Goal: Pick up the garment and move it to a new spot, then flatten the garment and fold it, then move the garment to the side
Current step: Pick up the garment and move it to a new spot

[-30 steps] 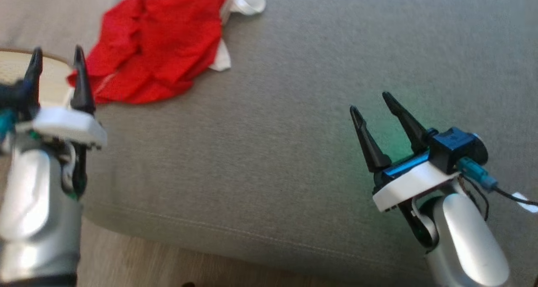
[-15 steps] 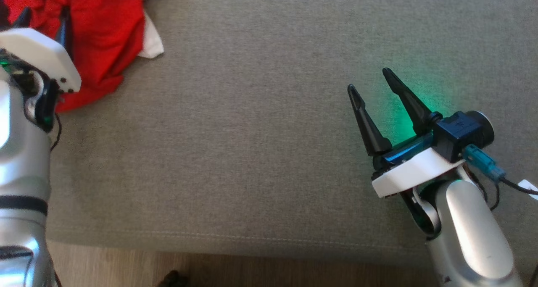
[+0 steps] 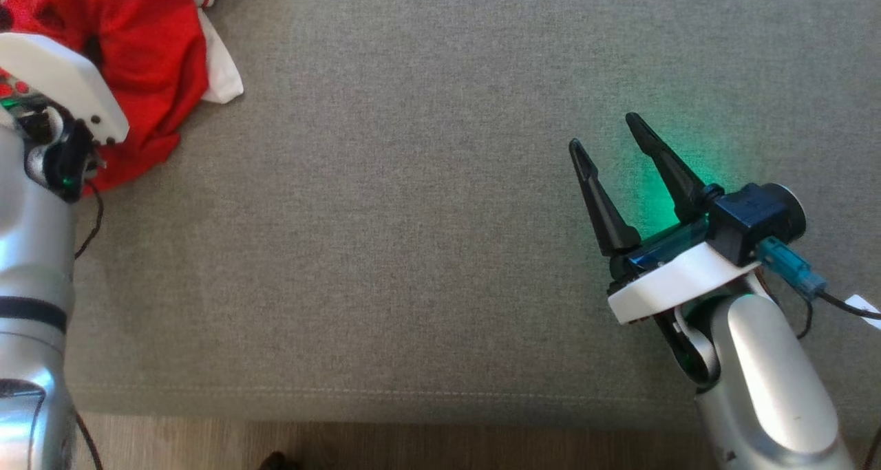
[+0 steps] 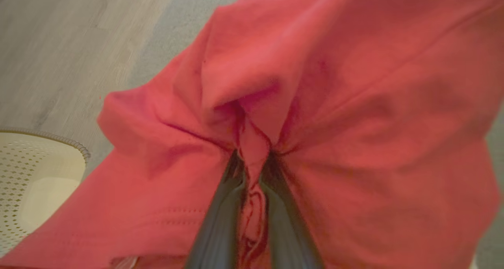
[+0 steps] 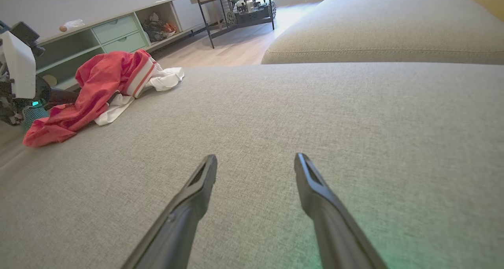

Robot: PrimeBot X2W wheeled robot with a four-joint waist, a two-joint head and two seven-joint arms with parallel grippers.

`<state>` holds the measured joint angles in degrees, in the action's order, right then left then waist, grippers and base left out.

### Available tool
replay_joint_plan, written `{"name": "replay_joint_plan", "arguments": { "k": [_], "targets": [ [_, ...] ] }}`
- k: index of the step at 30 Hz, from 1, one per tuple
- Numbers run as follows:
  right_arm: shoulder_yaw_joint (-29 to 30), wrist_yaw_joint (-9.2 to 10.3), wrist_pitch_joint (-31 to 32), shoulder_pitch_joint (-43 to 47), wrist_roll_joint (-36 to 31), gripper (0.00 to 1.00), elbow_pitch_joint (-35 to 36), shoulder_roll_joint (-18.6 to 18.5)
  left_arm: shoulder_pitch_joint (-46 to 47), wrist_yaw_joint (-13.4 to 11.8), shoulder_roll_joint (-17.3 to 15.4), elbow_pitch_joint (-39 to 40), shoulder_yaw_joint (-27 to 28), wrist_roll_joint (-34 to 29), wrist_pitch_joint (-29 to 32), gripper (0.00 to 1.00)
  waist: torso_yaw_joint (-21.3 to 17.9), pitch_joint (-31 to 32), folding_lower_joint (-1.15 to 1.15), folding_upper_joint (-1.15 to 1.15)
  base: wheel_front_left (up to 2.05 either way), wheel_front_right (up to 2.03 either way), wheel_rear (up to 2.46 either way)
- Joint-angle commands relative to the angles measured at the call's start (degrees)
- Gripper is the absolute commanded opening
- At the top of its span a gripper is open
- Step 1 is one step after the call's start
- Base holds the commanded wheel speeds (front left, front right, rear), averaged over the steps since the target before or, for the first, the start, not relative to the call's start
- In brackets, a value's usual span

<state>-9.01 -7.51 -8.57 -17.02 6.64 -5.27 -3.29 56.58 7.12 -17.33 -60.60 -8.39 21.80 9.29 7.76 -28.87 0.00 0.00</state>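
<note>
The garment (image 3: pixel 151 57), red with white trim, lies crumpled at the far left of the grey sofa cushion (image 3: pixel 413 215). In the left wrist view my left gripper (image 4: pixel 254 158) is shut on a raised fold of the red garment (image 4: pixel 315 84), with cloth bunched between its dark fingers. In the head view the left arm's white wrist plate (image 3: pixel 62 84) covers those fingers. My right gripper (image 3: pixel 603 133) hovers open over bare cushion at the right, far from the garment (image 5: pixel 98 84). Nothing is between the fingers of the right gripper (image 5: pixel 256 158).
A wood floor (image 3: pixel 413 449) runs along the cushion's front edge. A cream perforated basket (image 4: pixel 35 182) stands on the floor beside the garment. A low shelf unit (image 5: pixel 114 32), a dark-legged table (image 5: pixel 236 1) and a second cushion (image 5: pixel 393 25) lie beyond.
The head camera has shifted, so the scene sits differently. My left gripper reached into the garment and shut on a fold. The right gripper stays open but has moved slightly lower.
</note>
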Motion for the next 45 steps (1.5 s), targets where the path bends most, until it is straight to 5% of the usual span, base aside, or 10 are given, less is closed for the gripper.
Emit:
{"name": "replay_joint_plan", "arguments": {
  "k": [1,11,17,26,35,45],
  "targets": [
    [-1.42,0.02,-0.69,-0.73,0.45,1.0,1.28,0.41,0.49,0.35,-4.2,1.82,0.72,1.28,-1.28,0.0,0.09,0.8,0.0,0.0,0.0,0.0,0.0],
    [-1.29,0.02,-2.81,-0.51,2.97,1.0,-2.21,0.41,3.8,-1.59,-7.03,8.07,2.85,2.17,-19.79,0.0,0.19,7.57,0.0,0.0,0.0,0.0,0.0],
    [-1.16,0.02,-4.4,0.26,5.26,1.0,-4.91,0.41,4.61,-1.94,-6.11,16.97,3.31,2.51,-23.01,0.0,-1.04,13.7,0.0,0.0,0.0,0.0,0.0],
    [-0.22,0.02,-5.77,1.25,7.39,1.0,-7.29,0.41,0.73,-4.47,-3.43,32.74,3.0,3.57,-21.16,0.0,-4.98,19.63,0.0,0.0,0.0,0.0,0.0],
    [1.18,0.02,-6.32,0.48,8.9,1.0,-7.18,0.41,-7.63,-6.99,3.25,49.4,-2.47,5.31,-12.8,0.0,-12.41,21.69,0.0,0.0,0.0,0.0,0.0],
    [3.06,0.02,-6.41,-0.79,10.81,1.0,-4.03,0.41,-13.69,-10.1,10.46,53.32,-9.9,4.22,-11.03,0.0,-19.95,20.19,0.0,0.0,0.0,0.0,0.0]
  ]
}}
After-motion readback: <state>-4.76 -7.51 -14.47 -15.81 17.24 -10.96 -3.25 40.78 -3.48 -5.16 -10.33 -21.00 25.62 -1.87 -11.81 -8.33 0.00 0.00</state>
